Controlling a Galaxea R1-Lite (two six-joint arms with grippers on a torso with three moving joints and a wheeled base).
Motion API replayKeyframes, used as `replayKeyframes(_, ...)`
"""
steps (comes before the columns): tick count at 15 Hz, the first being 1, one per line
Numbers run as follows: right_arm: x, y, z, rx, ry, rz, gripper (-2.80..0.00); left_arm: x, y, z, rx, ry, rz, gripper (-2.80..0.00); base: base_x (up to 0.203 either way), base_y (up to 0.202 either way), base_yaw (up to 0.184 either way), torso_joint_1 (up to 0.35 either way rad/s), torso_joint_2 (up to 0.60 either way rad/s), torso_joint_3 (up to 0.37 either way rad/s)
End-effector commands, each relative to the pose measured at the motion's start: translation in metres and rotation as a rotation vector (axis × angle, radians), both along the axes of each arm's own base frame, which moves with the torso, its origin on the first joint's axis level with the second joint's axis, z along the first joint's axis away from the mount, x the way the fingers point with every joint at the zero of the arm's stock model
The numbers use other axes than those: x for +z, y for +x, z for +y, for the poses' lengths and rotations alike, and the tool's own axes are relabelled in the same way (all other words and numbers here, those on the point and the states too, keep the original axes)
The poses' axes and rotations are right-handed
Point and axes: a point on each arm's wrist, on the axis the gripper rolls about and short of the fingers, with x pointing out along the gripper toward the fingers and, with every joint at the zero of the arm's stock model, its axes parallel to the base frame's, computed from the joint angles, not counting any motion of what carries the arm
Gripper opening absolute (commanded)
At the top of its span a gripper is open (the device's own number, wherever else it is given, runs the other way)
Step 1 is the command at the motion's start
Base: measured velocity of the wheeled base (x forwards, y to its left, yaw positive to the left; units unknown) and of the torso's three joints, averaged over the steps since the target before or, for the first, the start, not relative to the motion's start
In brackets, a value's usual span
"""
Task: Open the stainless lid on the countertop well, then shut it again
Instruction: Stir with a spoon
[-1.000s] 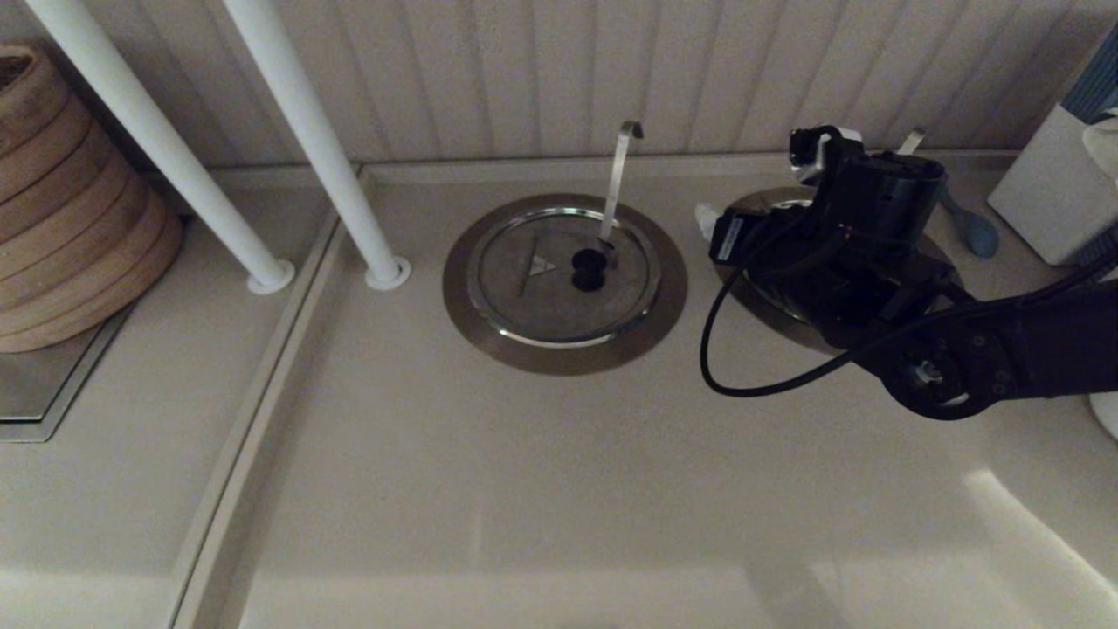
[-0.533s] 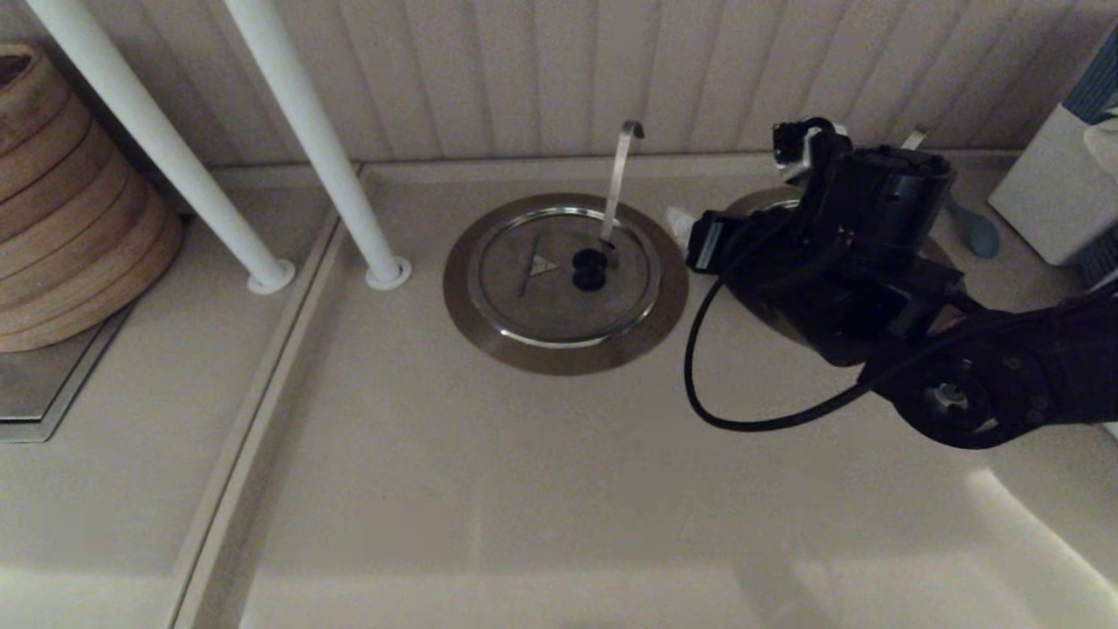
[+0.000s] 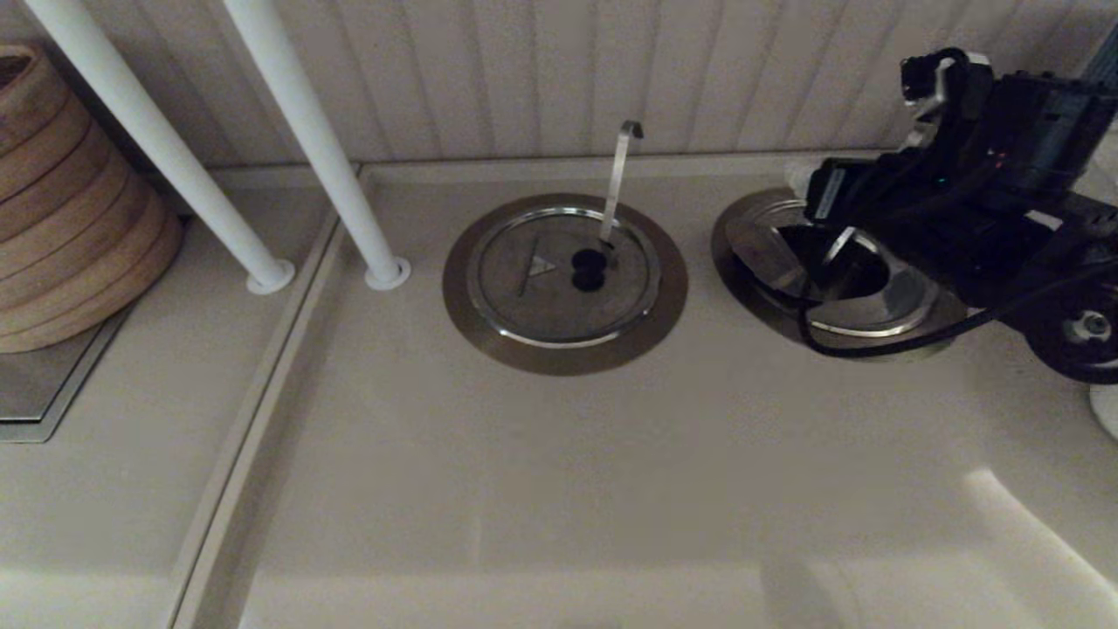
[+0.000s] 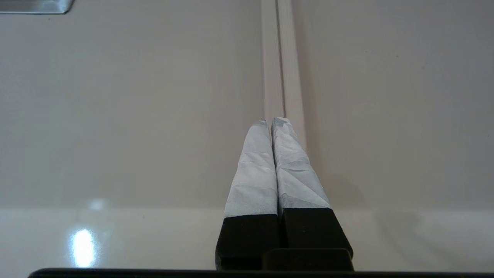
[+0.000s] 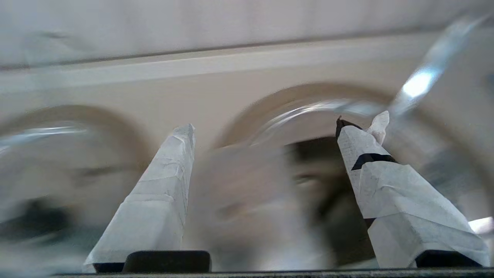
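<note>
Right arm [image 3: 978, 201] is covering the far side of the right well [image 3: 838, 288]. Right wrist view is smearing both wells; lid state unreadable there. Basket [image 3: 70, 201] is running off-frame left.

Second round lid [image 3: 559, 273] lay flat, closed, mid-table | ladle handle [image 3: 617, 179] stood upright through it | two white poles [image 3: 262, 131] at left | stacked wooden steamers [image 3: 61, 210] far left
</note>
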Motion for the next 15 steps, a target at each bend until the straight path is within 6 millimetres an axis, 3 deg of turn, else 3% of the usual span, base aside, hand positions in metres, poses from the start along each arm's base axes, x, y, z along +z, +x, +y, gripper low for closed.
replayKeyframes(1, -0.014, 0.035, -0.032, -0.038, -0.049, 0.027, 0.00, 0.000, 0.000, 0.000, 0.000, -0.001, 0.000, -2.80, 0.000, 0.000, 0.000, 0.000, 0.00, 0.000)
replayKeyframes(5, -0.040, 0.096, -0.061, -0.089, -0.061, 0.048, 0.00, 0.000, 0.000, 0.000, 0.000, -0.001, 0.000, -2.80, 0.000, 0.000, 0.000, 0.000, 0.00, 0.000)
replayKeyframes(8, -0.048, 0.133, -0.092, -0.167, -0.056, 0.029, 0.00, 0.000, 0.000, 0.000, 0.000, -0.001, -0.001, -2.80, 0.000, 0.000, 0.000, 0.000, 0.00, 0.000)
replayKeyframes(12, -0.042, 0.156, -0.125, -0.251, 0.032, -0.013, 0.00, 0.000, 0.000, 0.000, 0.000, -0.001, 0.000, -2.80, 0.000, 0.000, 0.000, 0.000, 0.00, 0.000)
replayKeyframes(15, -0.043, 0.157, -0.131, -0.271, 0.061, 0.001, 0.00, 0.000, 0.000, 0.000, 0.000, -0.001, 0.000, -2.80, 0.000, 0.000, 0.000, 0.000, 0.00, 0.000)
